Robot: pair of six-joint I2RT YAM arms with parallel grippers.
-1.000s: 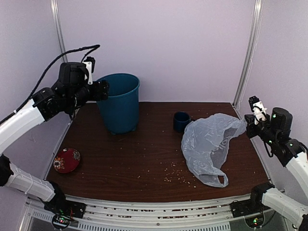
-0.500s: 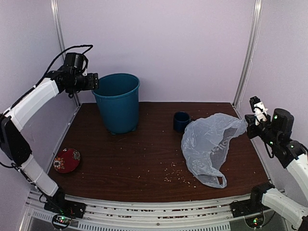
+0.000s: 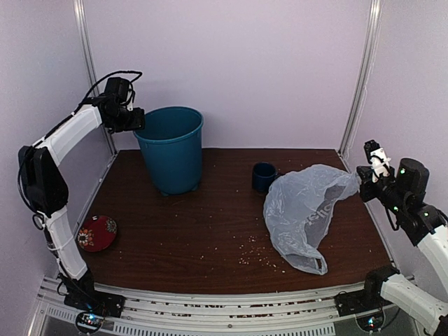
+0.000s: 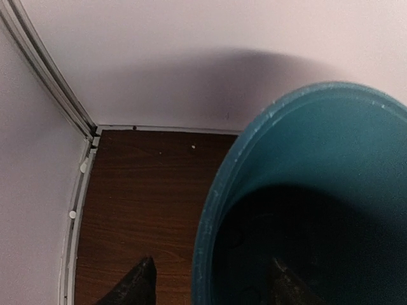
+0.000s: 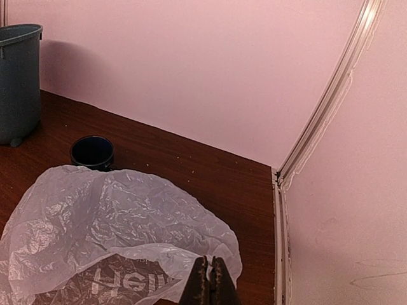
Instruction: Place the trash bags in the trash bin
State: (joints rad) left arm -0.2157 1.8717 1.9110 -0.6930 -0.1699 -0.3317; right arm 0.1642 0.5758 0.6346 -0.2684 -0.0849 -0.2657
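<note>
Clamped together with the right gripper (image 5: pixel 208 281) on the trash bag (image 3: pixel 308 210) by the desk's right edge. Stretches lengthwise from there toward the near edge, handle loop nearest. Straddling the upright trash bin (image 3: pixel 172 147) rim at the far-left corner with the left gripper (image 4: pixel 210 283), spread apart.

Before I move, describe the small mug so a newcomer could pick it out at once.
Start at the brown table and look at its back right part. Just left of the crumpled pale plastic bag stands the mug, open side up. It is small and dark blue, far smaller and darker than the teal bin at the far left.
</note>
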